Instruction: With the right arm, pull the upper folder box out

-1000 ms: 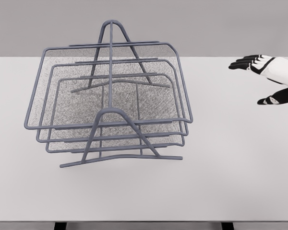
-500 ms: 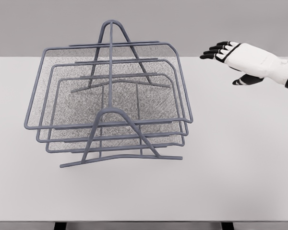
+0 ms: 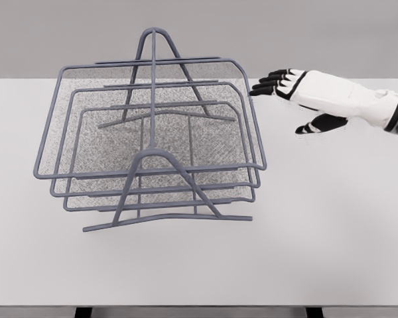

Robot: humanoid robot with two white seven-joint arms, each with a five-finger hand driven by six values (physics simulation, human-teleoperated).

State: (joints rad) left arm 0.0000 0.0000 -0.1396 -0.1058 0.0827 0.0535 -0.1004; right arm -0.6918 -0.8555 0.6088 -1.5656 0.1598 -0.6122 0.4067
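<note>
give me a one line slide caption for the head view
Right hand, fingers spread, reaches toward the right rim of the upper tray of a three-tier wire rack on a white table.

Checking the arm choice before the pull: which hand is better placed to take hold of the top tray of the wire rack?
Right. The right hand hovers open beside the upper tray, its fingers pointing at the tray's right rim and apparently just short of it. The left arm is not in view.

My right hand reaching in from the right edge, palm down, black-tipped fingers extended and slightly spread, thumb hanging below, holding nothing, white forearm trailing behind, wrist level.
</note>
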